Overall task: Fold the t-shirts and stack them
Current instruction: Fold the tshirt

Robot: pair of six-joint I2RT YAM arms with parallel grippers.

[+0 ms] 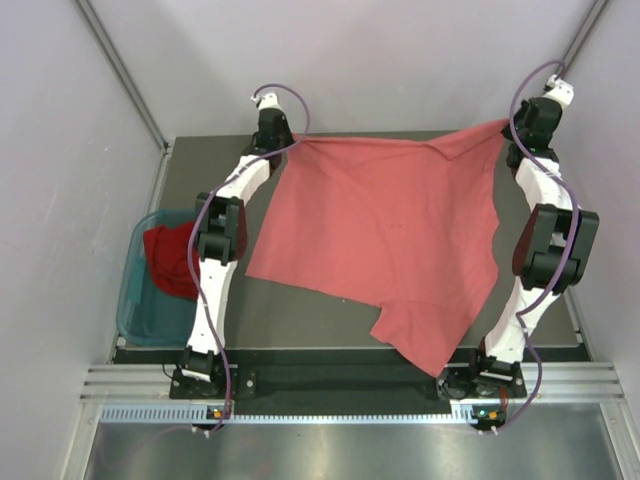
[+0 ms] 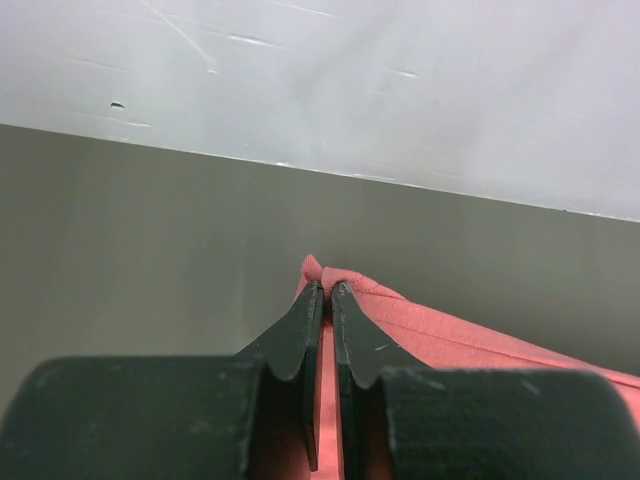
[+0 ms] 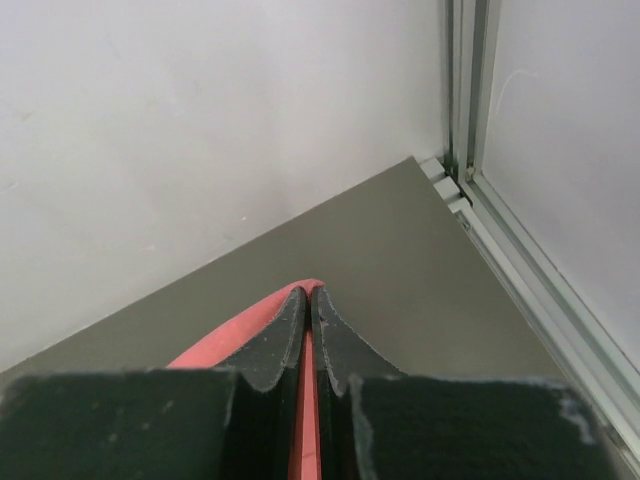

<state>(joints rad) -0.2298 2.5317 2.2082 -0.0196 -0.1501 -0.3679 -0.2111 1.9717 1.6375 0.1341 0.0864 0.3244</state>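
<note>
Left end effector (image 2: 327, 290) and right end effector (image 3: 308, 292) clamp the salmon-pink t-shirt (image 1: 385, 230).

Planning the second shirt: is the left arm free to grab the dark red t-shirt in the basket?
Probably not yet: the left fingers are shut on the pink t-shirt. The dark red t-shirt lies in the open teal basket.

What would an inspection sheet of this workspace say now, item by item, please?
Surface: dark table, no stains seen.
Job's things: salmon-pink t-shirt spread over the table, far corners held; deep red t-shirt bunched in teal basket, left.
Clutter: nothing seen.
End effectors: left end effector and right end effector each shut on the pink cloth.
Cables: purple cables loop along both arms.
Surroundings: white walls, aluminium rail at near edge.
</note>
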